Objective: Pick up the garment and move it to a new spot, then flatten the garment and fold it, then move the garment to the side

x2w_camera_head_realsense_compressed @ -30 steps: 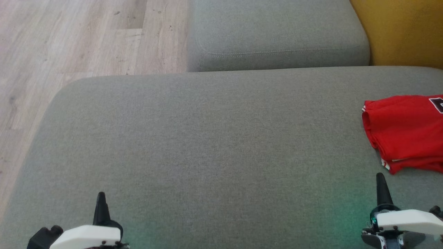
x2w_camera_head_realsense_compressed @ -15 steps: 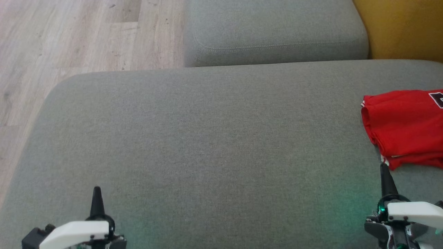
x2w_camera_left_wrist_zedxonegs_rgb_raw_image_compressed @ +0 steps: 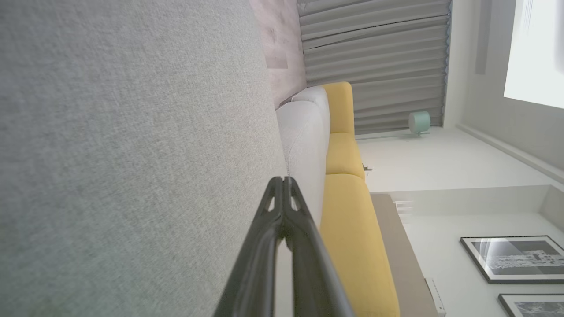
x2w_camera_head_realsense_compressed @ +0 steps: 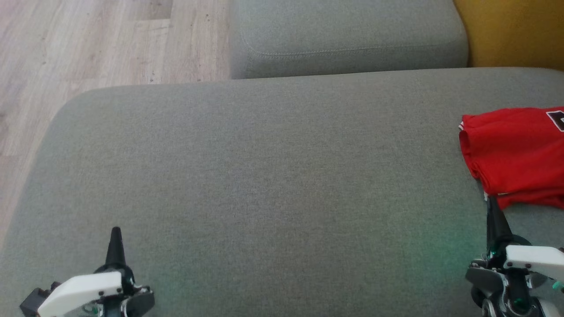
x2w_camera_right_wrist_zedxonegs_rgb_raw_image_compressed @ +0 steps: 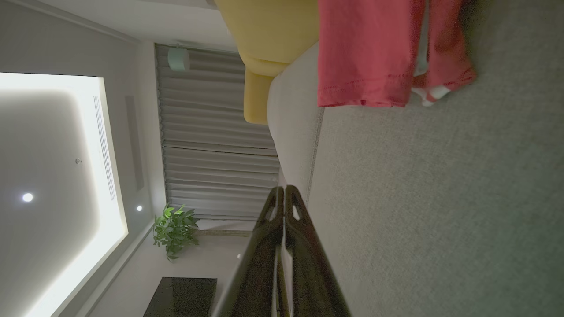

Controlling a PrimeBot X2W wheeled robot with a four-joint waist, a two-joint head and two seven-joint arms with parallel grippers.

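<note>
Your right gripper (x2w_camera_head_realsense_compressed: 491, 201), clenched empty, is edging closer to folded red garment (x2w_camera_head_realsense_compressed: 515, 154) on sofa (x2w_camera_head_realsense_compressed: 264, 176); left gripper (x2w_camera_head_realsense_compressed: 116, 231) is hovering clenched too.

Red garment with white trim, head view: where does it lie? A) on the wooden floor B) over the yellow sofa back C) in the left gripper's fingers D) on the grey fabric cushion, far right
D: the red garment lies folded on the grey fabric cushion, just ahead of the right gripper.

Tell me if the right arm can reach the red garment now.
Probably yes: the right tool, shut, points at the red garment lying just ahead on the grey cushion, with nothing between them.
</note>
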